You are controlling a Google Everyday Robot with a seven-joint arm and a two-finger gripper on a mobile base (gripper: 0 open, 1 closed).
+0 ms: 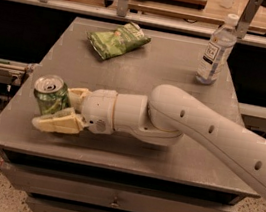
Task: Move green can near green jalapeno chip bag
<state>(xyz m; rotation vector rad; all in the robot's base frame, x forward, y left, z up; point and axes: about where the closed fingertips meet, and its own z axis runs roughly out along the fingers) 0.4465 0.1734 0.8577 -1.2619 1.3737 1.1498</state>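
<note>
The green can [49,95] stands upright near the table's front left corner, silver top with pull tab showing. My gripper [53,107] reaches in from the right and its two cream fingers [58,122] sit on either side of the can, still closing around its lower body. The can still rests on the table. The green jalapeno chip bag [117,39] lies flat at the back of the table, left of centre, well away from the can. My white arm [181,121] stretches across the front half of the table.
A clear plastic water bottle [216,49] stands at the back right of the grey table [169,68]. Drawers sit below the table's front edge [122,167]. A shelf with rails runs behind the table.
</note>
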